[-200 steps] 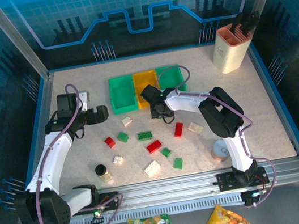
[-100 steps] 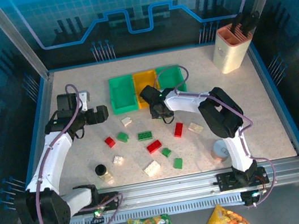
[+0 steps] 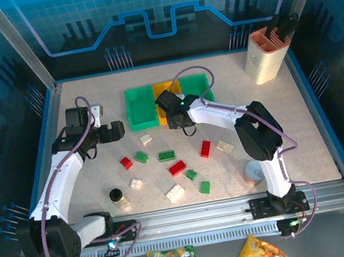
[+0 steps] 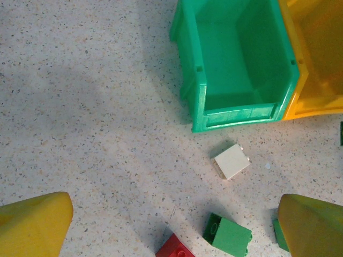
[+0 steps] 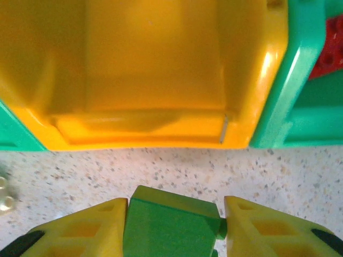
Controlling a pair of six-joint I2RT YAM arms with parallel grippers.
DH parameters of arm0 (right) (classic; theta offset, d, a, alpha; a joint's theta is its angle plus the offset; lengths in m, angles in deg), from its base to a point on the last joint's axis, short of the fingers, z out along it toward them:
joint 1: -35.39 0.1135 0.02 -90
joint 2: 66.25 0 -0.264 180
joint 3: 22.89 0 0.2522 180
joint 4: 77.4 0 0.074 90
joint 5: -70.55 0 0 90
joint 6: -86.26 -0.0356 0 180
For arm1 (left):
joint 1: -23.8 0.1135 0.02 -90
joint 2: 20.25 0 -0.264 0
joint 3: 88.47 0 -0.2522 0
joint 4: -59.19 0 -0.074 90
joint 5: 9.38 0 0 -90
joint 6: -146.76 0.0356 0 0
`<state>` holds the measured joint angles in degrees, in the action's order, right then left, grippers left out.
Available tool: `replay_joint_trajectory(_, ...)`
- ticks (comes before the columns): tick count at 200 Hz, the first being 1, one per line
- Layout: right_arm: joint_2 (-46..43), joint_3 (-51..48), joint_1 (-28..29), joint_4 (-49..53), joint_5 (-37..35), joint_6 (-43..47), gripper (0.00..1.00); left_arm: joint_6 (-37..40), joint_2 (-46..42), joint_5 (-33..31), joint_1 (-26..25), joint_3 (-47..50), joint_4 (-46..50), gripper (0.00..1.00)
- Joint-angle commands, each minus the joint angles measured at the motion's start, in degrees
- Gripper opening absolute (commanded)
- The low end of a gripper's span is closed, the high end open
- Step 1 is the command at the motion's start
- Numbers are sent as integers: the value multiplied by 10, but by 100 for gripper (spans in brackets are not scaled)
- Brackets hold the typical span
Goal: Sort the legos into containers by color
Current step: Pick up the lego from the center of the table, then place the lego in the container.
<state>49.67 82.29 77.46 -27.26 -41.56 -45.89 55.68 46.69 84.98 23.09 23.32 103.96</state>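
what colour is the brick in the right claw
Green. It shows best in the right wrist view, where the brick sits clamped in the right claw.

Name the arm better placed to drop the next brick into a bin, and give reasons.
Right. The right gripper is shut on a green brick just in front of the orange-yellow bin, with a green bin beside it. The left gripper hangs open and empty over the table.

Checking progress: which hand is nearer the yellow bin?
Right. Right hand, holding a green lego, is at the yellow bin's near edge; left hand is beyond the left green bin.
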Motion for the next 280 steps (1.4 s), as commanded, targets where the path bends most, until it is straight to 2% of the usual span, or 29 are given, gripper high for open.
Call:
replay_joint_trajectory(1,-2,48,6,23,-25,42,46,10,-17,10,0,4,-1,99)
replay_joint_trajectory(118,120,195,-41,-10,1,151,46,11,-22,5,1,7,3,99)
replay_joint_trajectory(190,188,273,-55,-2,-2,168,49,-3,-7,25,1,-5,15,99)
replay_joint_trajectory(229,188,286,-56,5,-4,169,55,5,-1,22,1,-7,28,99)
replay_joint_trajectory(280,150,275,-55,10,2,170,58,-17,28,90,2,-25,40,99)
